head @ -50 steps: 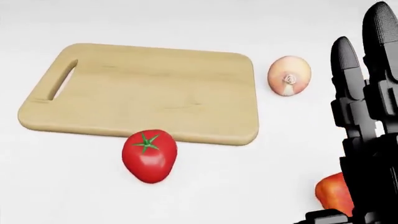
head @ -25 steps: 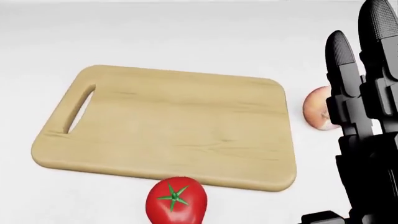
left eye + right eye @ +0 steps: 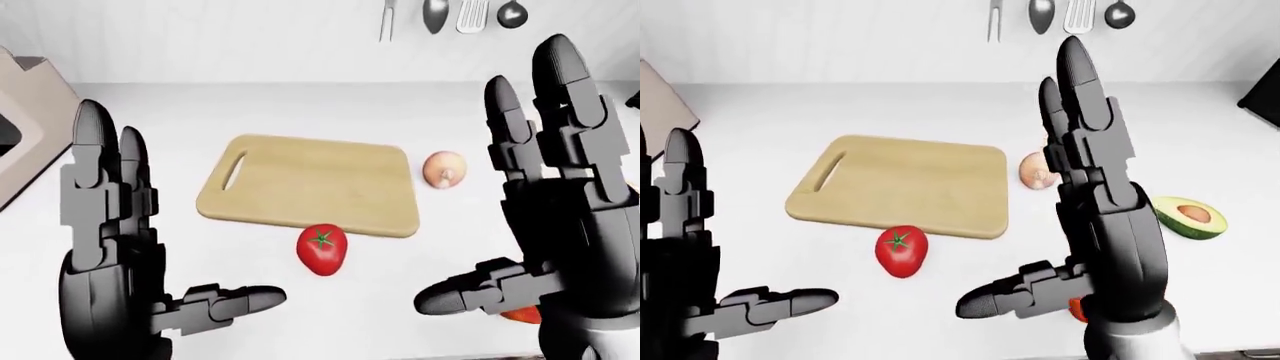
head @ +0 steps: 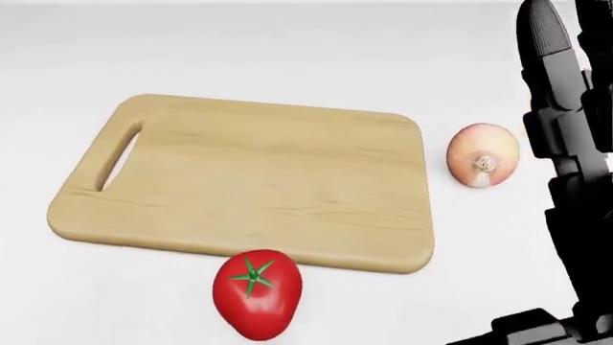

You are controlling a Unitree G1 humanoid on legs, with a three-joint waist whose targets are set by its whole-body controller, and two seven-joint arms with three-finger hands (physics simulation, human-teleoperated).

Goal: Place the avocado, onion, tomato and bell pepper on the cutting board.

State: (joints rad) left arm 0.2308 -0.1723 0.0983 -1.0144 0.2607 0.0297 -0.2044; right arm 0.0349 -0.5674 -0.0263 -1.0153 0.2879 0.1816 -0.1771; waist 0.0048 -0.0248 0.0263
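The wooden cutting board (image 4: 239, 183) lies bare on the white counter. A red tomato (image 4: 256, 293) rests just below the board's lower edge. A pale onion (image 4: 483, 164) sits to the board's right. In the right-eye view an avocado half (image 3: 1187, 217) lies further right. A red-orange sliver of bell pepper (image 3: 520, 315) shows behind my right hand. My left hand (image 3: 170, 225) is raised at the lower left, open and empty. My right hand (image 3: 490, 187) is raised at the right, open, holding nothing, below and right of the onion.
Kitchen utensils (image 3: 445, 15) hang on the wall at the top. A beige object (image 3: 30, 112) stands at the left edge of the left-eye view. A dark object (image 3: 1265, 97) cuts into the right edge of the right-eye view.
The head view has shifted with the camera: board, tomato and onion slid down and right, then slightly back up. My right hand now sits further right, uncovering the onion.
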